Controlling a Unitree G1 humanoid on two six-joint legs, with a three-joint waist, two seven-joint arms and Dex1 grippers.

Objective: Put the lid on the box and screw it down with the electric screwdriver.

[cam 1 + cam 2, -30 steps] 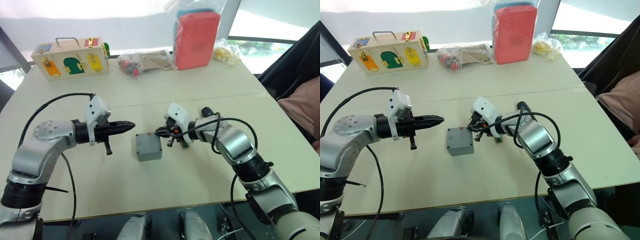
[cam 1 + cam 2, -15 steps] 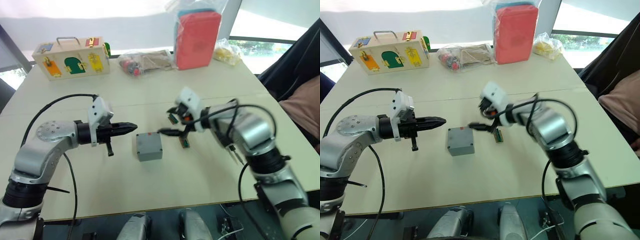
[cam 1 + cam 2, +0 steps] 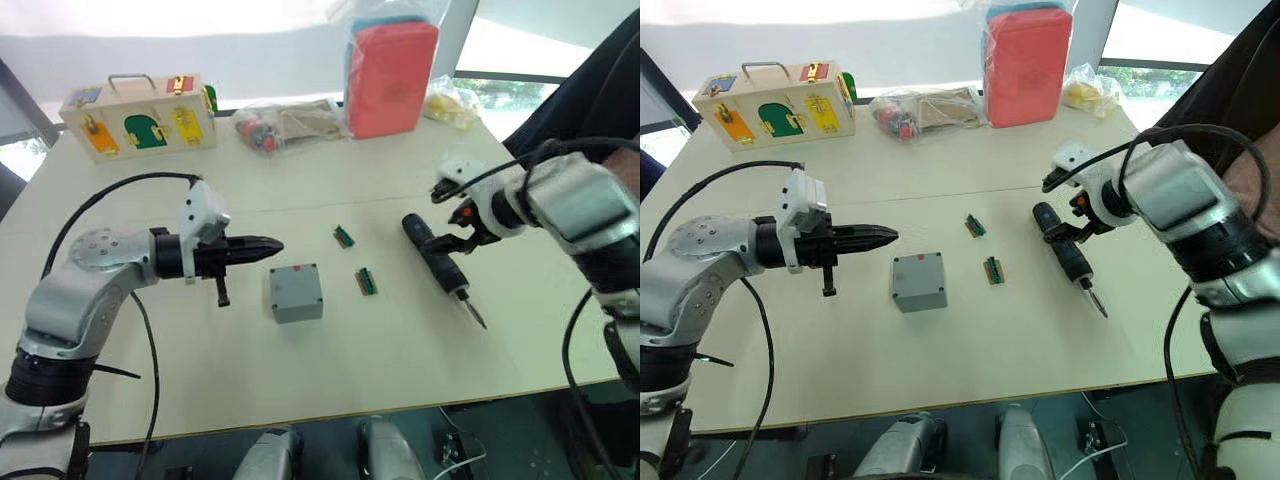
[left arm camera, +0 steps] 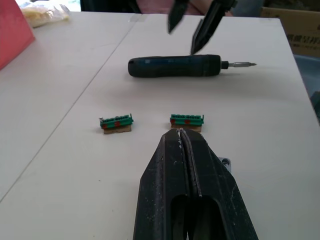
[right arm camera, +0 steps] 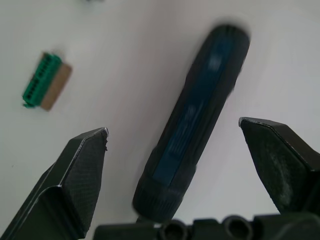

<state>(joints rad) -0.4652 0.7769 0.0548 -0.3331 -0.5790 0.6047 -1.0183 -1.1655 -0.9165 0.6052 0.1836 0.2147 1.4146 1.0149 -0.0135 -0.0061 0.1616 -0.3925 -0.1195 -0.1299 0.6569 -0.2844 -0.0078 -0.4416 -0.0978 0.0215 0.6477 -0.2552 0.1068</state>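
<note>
The screwdriver [image 3: 441,264] lies on the table right of the box [image 3: 296,292], between the right gripper's [image 3: 459,227] wide jaws. An off-centre close could roll it away. The left gripper [image 3: 262,246], pinched shut and empty, points at the box.

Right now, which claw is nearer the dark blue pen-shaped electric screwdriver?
Right. The right claw hovers open astride the dark blue pen-shaped electric screwdriver; the left claw, shut, sits left of the grey box.
</note>
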